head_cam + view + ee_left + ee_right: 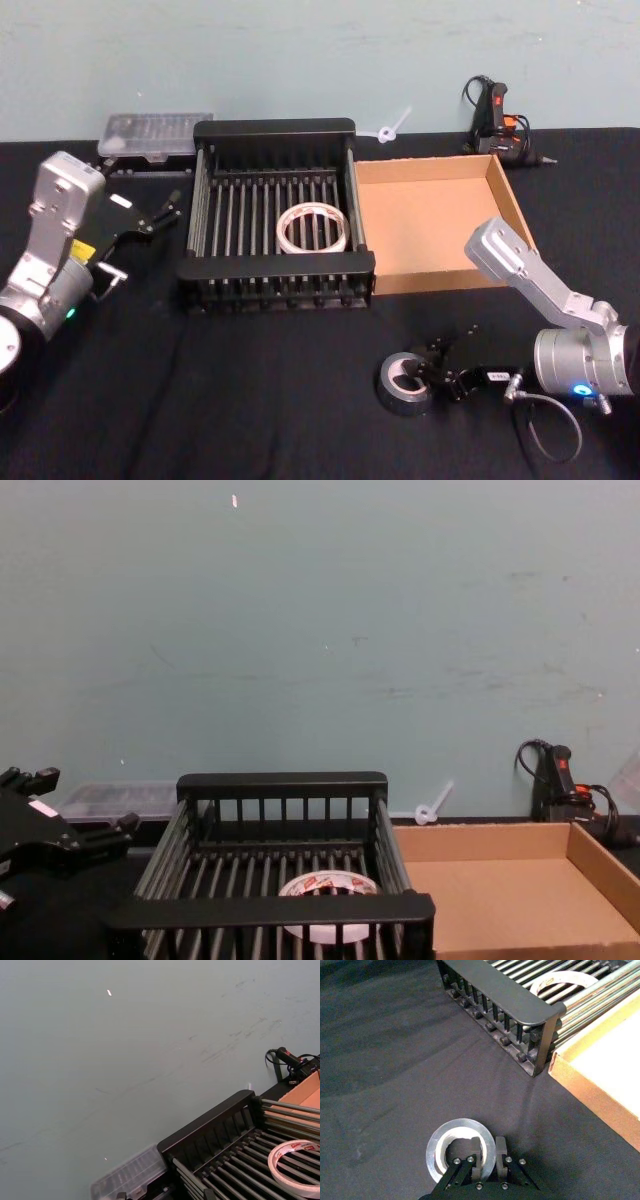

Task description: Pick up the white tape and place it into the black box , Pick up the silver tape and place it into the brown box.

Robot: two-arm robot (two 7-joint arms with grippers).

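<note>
Gripping: your right gripper (487,1155) is clamped on the silver tape's (402,383) wall at its 3 o'clock side, one finger inside the core.
Silver tape: flat on the black cloth (250,400), open cloth all around, at 6 o'clock from the brown box (505,195).
White tape: lying inside the black box (275,268), near its front rim.
Left gripper (150,215): fingers spread apart, at 9 o'clock from the black box.

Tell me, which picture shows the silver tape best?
The right wrist view: the silver tape lies big and close, its wall between the right gripper jaws. The head view shows it smaller, down on the black cloth.
</note>
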